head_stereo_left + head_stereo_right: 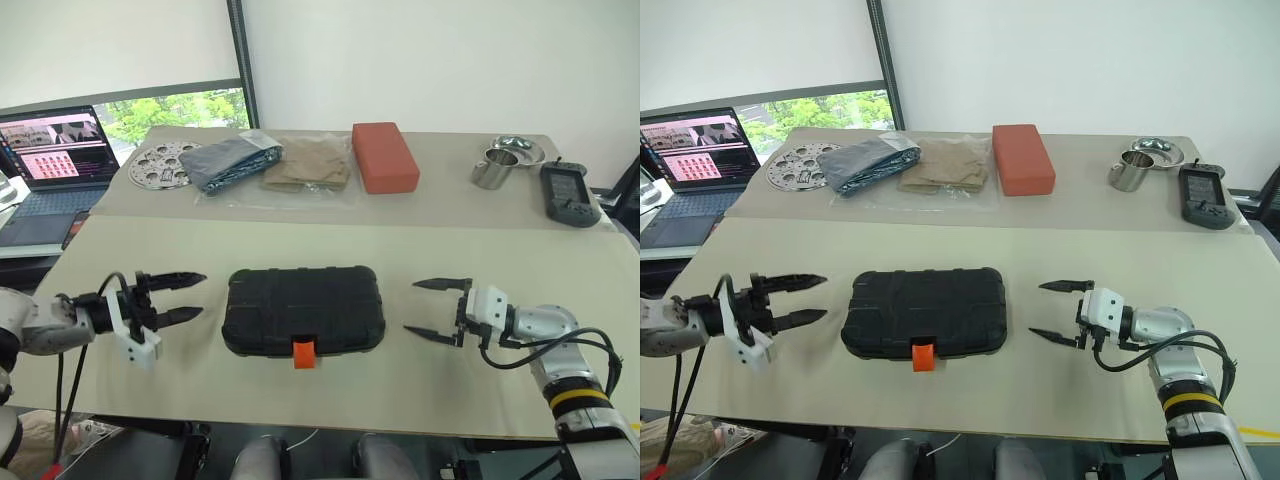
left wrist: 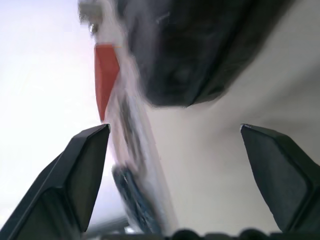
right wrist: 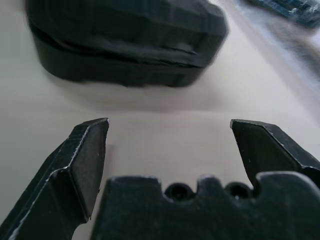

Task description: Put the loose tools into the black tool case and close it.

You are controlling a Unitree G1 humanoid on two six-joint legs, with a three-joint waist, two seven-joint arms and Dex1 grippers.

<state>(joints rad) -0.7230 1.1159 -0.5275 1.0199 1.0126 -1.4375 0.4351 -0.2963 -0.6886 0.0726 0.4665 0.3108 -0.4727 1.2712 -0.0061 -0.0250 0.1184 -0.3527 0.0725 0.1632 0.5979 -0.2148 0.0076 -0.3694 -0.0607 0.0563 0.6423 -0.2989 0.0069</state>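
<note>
Item: your flat black plastic clamshell tool case [image 1: 303, 310] lay closed on the beige desk [image 1: 330, 395], orange front latch [image 1: 304, 353] facing you, no loose tools visible, left end effector [image 1: 183, 297] and right end effector [image 1: 430, 308] both spread wide and empty beside it; task apparently complete.

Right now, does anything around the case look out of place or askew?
Nothing stands out. The black tool case lies flat and closed on the table, orange latch facing the front. The left pincer and right pincer stand open on either side, touching nothing.
</note>
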